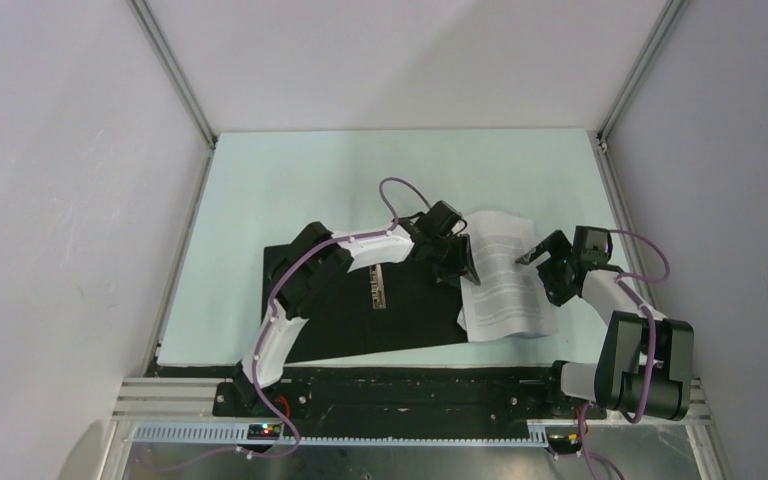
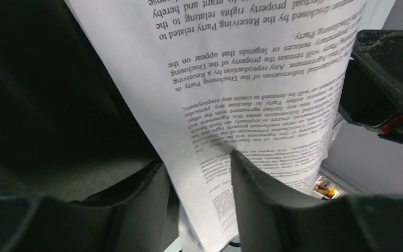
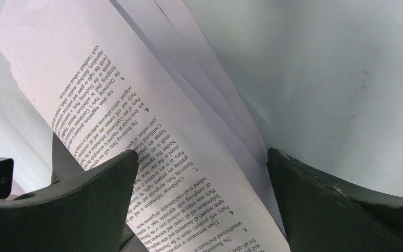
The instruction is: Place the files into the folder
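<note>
— Well, overhead first: what's around the hands?
— The folder [image 1: 360,320] lies open on the pale table [image 1: 290,180], black side up, and its metal clip [image 1: 378,288] shows only from here. The files [image 1: 505,275] sit between the left gripper [image 1: 457,257] and the right gripper [image 1: 543,258], overlapping the folder's edge by the left one.
— Left wrist?
— Jaws apart, with a sheet running between them and blocking most of what's beyond. The upside-down print reads "Disclosing Party".
— Right wrist?
— Jaws wide apart with fanned sheets between them, the layers seen only here. It reads "Confidential Information", clauses 5 to 9.
</note>
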`<action>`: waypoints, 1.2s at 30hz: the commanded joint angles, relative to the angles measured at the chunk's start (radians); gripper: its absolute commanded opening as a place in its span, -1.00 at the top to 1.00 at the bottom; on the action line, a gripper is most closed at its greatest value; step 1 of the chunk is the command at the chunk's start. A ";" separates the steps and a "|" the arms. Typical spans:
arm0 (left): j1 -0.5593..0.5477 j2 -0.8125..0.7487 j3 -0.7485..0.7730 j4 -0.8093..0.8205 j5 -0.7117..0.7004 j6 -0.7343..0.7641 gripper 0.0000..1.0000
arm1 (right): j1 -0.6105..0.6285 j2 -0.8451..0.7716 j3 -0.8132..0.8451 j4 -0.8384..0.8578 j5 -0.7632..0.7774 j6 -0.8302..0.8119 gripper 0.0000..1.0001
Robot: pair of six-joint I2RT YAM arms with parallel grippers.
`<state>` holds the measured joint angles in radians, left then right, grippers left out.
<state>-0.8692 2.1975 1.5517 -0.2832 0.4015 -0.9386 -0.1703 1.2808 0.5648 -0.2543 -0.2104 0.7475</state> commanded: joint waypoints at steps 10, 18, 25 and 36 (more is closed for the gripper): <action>0.041 -0.088 0.043 0.000 0.063 -0.035 0.97 | -0.012 0.063 0.003 -0.090 -0.045 -0.040 -0.99; 0.067 -0.092 0.014 -0.001 0.076 0.012 1.00 | -0.071 0.039 0.030 -0.107 -0.110 -0.052 -0.99; 0.085 -0.082 -0.043 -0.052 0.062 0.127 0.86 | -0.140 0.073 0.044 -0.085 -0.173 -0.092 -0.99; 0.136 -0.201 -0.012 -0.253 -0.097 0.344 -0.46 | -0.033 0.183 0.045 -0.033 -0.118 -0.067 -0.98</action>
<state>-0.7746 2.1029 1.5139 -0.4564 0.3885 -0.7055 -0.2134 1.4029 0.6388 -0.2623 -0.3828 0.6960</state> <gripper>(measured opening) 0.694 0.992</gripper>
